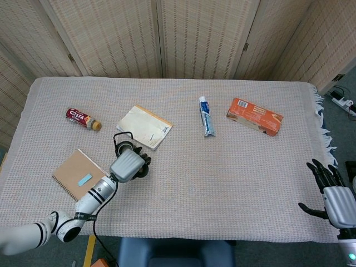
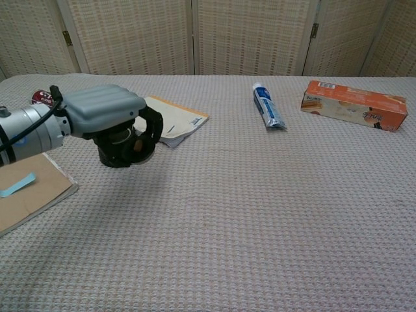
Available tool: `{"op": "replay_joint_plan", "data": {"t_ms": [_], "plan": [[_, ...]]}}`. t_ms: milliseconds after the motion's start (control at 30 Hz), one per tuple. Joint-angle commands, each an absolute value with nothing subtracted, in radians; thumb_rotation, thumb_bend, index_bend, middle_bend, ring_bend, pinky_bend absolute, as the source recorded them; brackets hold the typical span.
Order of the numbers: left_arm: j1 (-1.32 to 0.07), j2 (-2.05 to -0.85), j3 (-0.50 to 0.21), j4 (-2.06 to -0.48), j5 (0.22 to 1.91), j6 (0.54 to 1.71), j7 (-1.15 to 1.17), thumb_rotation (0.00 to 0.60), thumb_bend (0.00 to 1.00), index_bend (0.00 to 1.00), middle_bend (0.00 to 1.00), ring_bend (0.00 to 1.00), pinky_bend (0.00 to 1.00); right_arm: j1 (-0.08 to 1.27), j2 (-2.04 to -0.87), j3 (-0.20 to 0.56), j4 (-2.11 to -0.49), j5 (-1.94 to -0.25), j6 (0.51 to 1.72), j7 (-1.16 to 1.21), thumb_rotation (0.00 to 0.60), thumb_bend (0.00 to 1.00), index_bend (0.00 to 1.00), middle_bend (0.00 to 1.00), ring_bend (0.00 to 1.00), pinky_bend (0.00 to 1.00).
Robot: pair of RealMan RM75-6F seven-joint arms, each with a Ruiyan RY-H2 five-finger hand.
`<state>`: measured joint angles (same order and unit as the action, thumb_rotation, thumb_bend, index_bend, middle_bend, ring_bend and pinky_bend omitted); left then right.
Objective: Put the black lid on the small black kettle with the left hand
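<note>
My left hand [image 1: 128,164] has come in over the small black kettle [image 1: 123,147] and covers most of it. Its dark fingers [image 2: 153,127] curl around the black lid [image 2: 135,147], whose brownish underside shows just in front of the kettle's body [image 2: 116,158]. Whether the lid touches the kettle's mouth I cannot tell. The kettle's wire handle [image 1: 119,135] sticks out behind the hand. My right hand [image 1: 335,194] hangs off the table's right front corner, fingers spread, holding nothing.
A brown notebook [image 1: 82,177] with a blue strip lies left of the hand. A white booklet [image 1: 143,127] lies right behind the kettle, and a cola bottle [image 1: 82,118] further left. A toothpaste tube [image 1: 206,116] and an orange box [image 1: 254,116] lie at the far right.
</note>
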<state>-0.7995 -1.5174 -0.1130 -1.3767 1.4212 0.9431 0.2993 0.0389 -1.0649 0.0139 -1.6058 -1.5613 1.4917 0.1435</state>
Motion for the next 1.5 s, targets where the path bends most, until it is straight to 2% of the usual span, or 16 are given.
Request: {"op": "replay_joint_plan", "data": {"t_ms": [33, 400, 833, 1500], "plan": [[-0.802, -1.481, -0.160, -1.391, 1.340, 0.914, 0.286, 0.600, 0.17, 0.47, 0.49, 0.82, 0.78, 0.038, -1.066, 0.014, -1.604, -1.559, 1.491, 0.146, 0.600, 0.00, 0.04, 0.05, 0.12, 0.02], [-0.844, -1.470, -0.210, -1.353, 1.134, 0.810, 0.312, 0.600, 0.17, 0.46, 0.49, 0.82, 0.78, 0.035, -1.070, 0.013, -1.592, -1.555, 1.492, 0.159, 0.600, 0.00, 0.04, 0.05, 0.12, 0.02], [-0.887, -1.485, -0.209, -1.331, 0.932, 0.783, 0.436, 0.600, 0.17, 0.41, 0.48, 0.81, 0.78, 0.031, -1.075, 0.015, -1.576, -1.544, 1.490, 0.177, 0.600, 0.00, 0.04, 0.05, 0.12, 0.02], [-0.936, -1.480, -0.184, -1.336, 0.809, 0.773, 0.487, 0.600, 0.17, 0.28, 0.40, 0.80, 0.78, 0.028, -1.079, 0.017, -1.570, -1.540, 1.490, 0.184, 0.600, 0.00, 0.04, 0.05, 0.13, 0.02]]}}
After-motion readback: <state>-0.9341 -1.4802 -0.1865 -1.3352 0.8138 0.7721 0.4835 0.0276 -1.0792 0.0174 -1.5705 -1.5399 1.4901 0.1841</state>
